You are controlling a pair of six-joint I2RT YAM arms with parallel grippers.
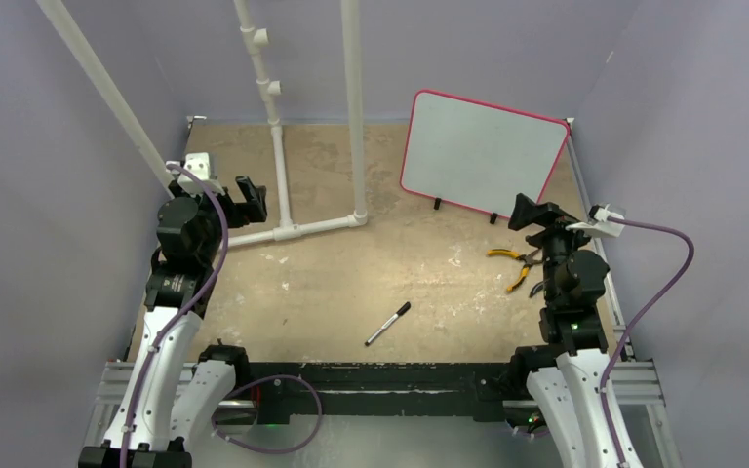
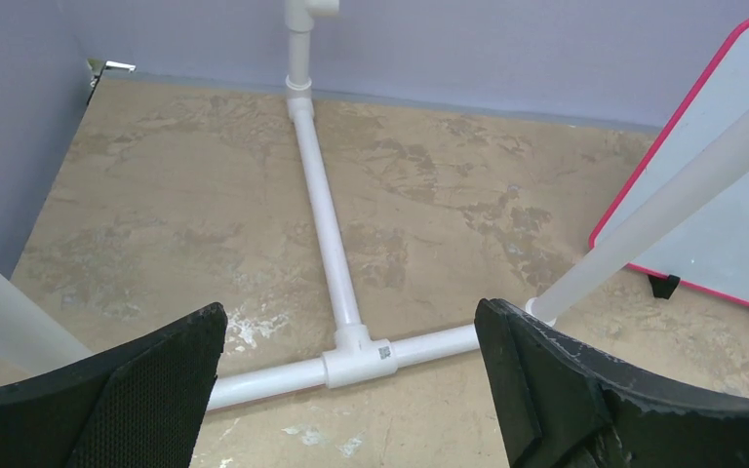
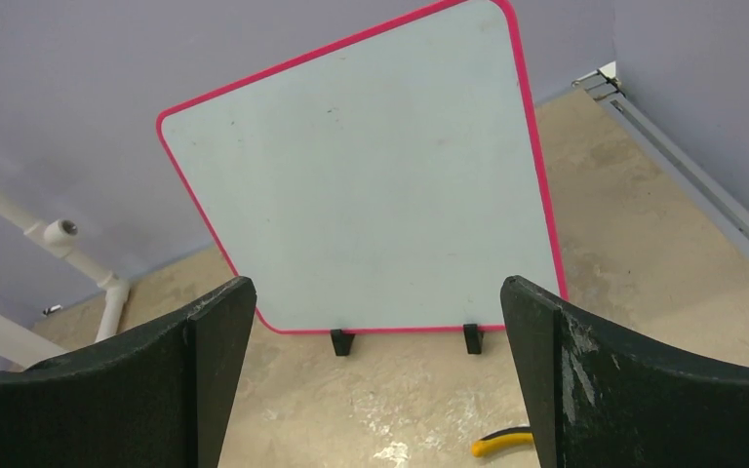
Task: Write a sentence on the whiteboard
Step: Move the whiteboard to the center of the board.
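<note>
The whiteboard (image 1: pixel 483 151) stands upright on small black feet at the back right, its white face bare; no sentence shows on it. It fills the right wrist view (image 3: pixel 371 185) and shows at the right edge of the left wrist view (image 2: pixel 731 205). A black-and-white marker (image 1: pixel 388 323) lies on the table near the front middle, capped end to the upper right. My left gripper (image 1: pixel 251 200) is open and empty over the white pipe frame. My right gripper (image 1: pixel 532 213) is open and empty just in front of the whiteboard.
A white PVC pipe frame (image 1: pixel 283 231) stands at the back left, with a T-joint (image 2: pixel 356 356) on the table and slanted pipes. Yellow-handled pliers (image 1: pixel 517 261) lie by the right arm; a handle tip shows in the right wrist view (image 3: pixel 497 444). Purple walls enclose the table.
</note>
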